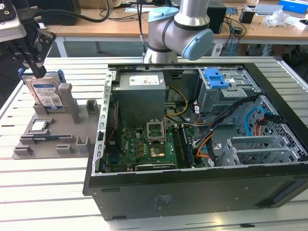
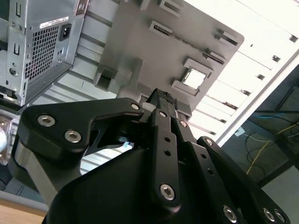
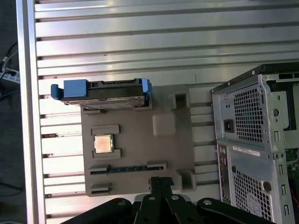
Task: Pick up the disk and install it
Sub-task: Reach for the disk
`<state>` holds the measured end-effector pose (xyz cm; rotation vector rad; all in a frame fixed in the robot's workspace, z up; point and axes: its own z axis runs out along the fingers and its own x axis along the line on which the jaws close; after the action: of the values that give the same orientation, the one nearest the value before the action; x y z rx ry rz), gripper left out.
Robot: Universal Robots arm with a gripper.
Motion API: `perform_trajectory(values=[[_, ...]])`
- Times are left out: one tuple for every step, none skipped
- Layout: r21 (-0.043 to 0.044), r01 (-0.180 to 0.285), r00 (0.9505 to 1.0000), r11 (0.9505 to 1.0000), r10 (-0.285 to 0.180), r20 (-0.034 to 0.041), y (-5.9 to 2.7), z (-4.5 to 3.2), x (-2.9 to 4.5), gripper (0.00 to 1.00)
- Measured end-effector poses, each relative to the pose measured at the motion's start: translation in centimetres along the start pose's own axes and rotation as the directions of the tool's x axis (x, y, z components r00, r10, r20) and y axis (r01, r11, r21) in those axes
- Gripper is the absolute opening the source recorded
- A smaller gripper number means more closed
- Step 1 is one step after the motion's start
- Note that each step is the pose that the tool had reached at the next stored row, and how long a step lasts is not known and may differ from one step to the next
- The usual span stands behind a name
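One gripper (image 1: 37,67) hangs at the exterior view's far left, with its two black fingers drawn together and nothing held between them. The first wrist view shows the same closed, bare tips.

Close under those tips the disk (image 1: 46,93) stands on edge in a slot of the grey fixture tray (image 1: 72,139), label side out, blue frame along its upper edge. The exterior view does not settle whether the tips touch the frame. In the first wrist view nothing is clamped on the disk.

Lower than the gripper, and farther from it than the disk, a small square chip (image 1: 38,126) lies flat in its own pocket of the tray.

Well apart from the gripper, toward the exterior view's right, the open computer case (image 1: 192,211) lies on its side. A blue bracket (image 1: 215,77) sits on the drive cage at the end of the case farthest from the tool.

By my reading the pick is the step in hand: the drive sits in its slot and nothing has gone into the case. A grasp from here would call for the jaws to open wider than the drive is thick, square up across its top edge, and descend straight, so that it lifts out of the slot without binding.
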<state>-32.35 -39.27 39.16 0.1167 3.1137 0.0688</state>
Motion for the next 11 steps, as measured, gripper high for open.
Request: perform_trajectory(values=[[0.0, 0.0, 1.0, 1.0, 0.0, 0.0, 0.0, 0.0, 0.2, 0.11], [0.0, 0.0, 1.0, 1.0, 0.0, 0.0, 0.01, 0.0, 0.47, 0.11], [0.0, 0.0, 1.0, 1.0, 0.0, 0.0, 0.02, -0.01, 0.66, 0.11], [0.0, 0.0, 1.0, 1.0, 0.0, -0.0001, 0.03, -0.01, 0.84, 0.11], [0.0, 0.0, 1.0, 1.0, 0.0, 0.0, 0.05, 0.0, 1.05, 0.11], [0.0, 0.0, 1.0, 1.0, 0.0, 0.0, 0.07, 0.0, 1.47, 0.11], [0.0, 0.0, 1.0, 1.0, 0.0, 0.0, 0.13, 0.01, 1.86, 0.11], [0.0, 0.0, 1.0, 1.0, 0.0, 0.0, 0.17, 0.01, 2.04, 0.11], [0.0001, 0.0, 1.0, 1.0, 0.0, 0.0, 0.2, 0.02, 2.23, 0.11], [0.0001, 0.0, 1.0, 1.0, 0.0, 0.0, 0.24, 0.02, 2.44, 0.11], [0.0001, 0.0, 1.0, 1.0, 0.0, 0.0, 0.29, 0.03, 2.67, 0.11]])
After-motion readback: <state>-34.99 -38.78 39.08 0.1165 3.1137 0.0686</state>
